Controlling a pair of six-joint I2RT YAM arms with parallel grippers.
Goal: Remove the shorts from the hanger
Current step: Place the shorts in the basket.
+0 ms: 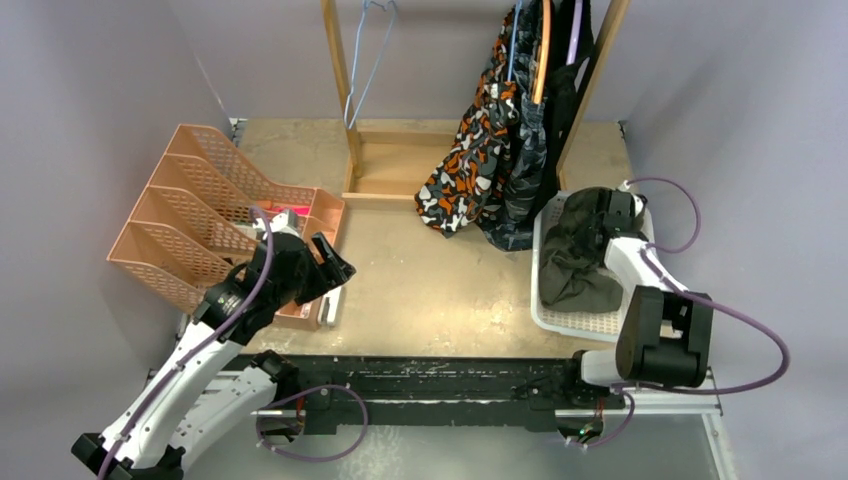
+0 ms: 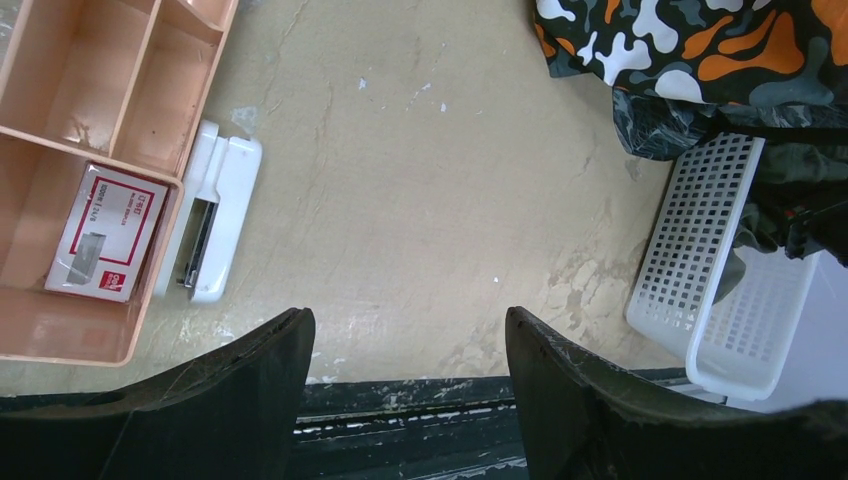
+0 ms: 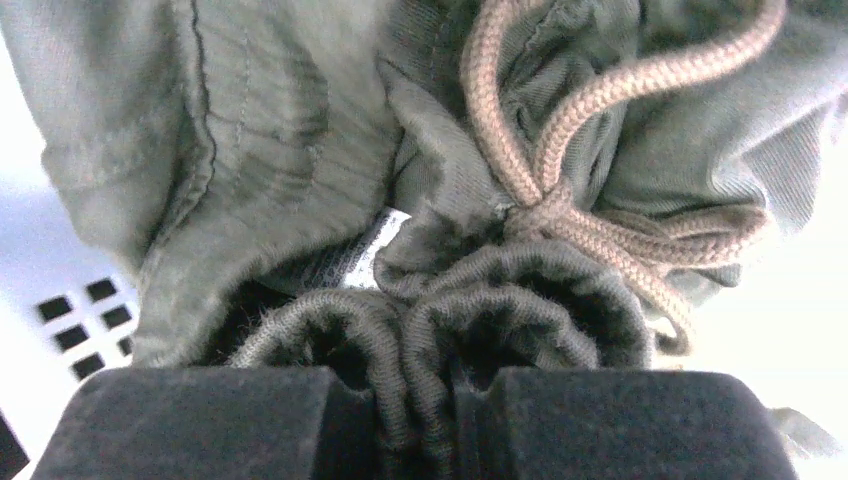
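Note:
The olive green shorts [image 1: 572, 262] lie bunched in the white basket [image 1: 590, 322] at the right. My right gripper [image 1: 598, 213] is down in the basket, shut on their ribbed waistband [image 3: 440, 320], with the tan drawstring [image 3: 560, 160] just beyond the jaws [image 3: 425, 410]. The orange-black-white camouflage shorts [image 1: 468, 165], the dark grey-blue camouflage shorts [image 1: 526, 180] and the black shorts [image 1: 566, 95] hang from hangers on the wooden rack [image 1: 340, 90]. An empty light blue hanger [image 1: 368, 60] hangs at the rack's left. My left gripper [image 1: 328, 264] is open and empty, well above the table [image 2: 410, 325].
An orange slotted file organiser [image 1: 200, 215] stands at the left, holding a red-and-white box [image 2: 105, 232]. A white stapler [image 2: 212, 220] lies beside it. The basket [image 2: 715, 270] and the hem of the orange camouflage shorts [image 2: 700, 45] show at the right of the left wrist view.

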